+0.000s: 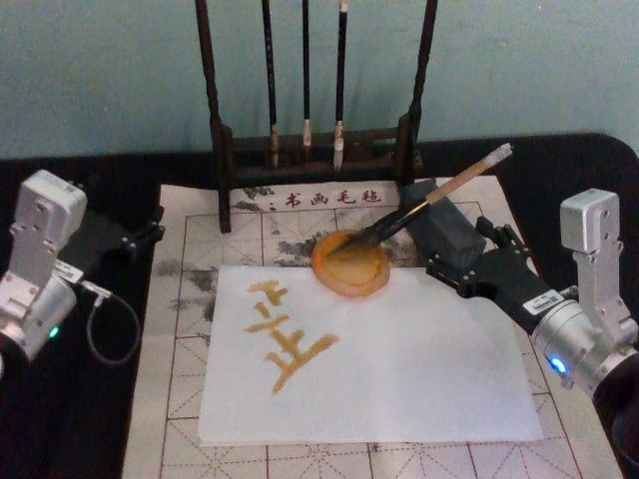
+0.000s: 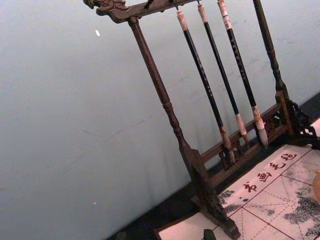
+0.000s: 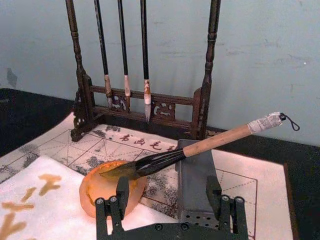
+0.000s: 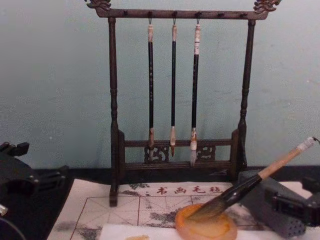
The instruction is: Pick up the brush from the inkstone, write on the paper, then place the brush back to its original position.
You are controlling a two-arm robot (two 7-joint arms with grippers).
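Brush (image 1: 419, 207): bristles in the inkstone (image 1: 349, 265), handle propped on the grey block (image 1: 446, 232) — nothing grips it.
Right pincer (image 1: 462, 254): fingers apart, just beside the block.
Left pincer (image 1: 140, 237): fingers apart; beside the mat.

Dim even light, soft blur, faint shadows, greenish wall, no glare

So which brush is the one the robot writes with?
Find the tall dark wooden rack at the back. Just in front of it sits a round orange inkstone, and the brush leans in it. It is fat with a tan handle, unlike the three thin black brushes hanging on the rack.
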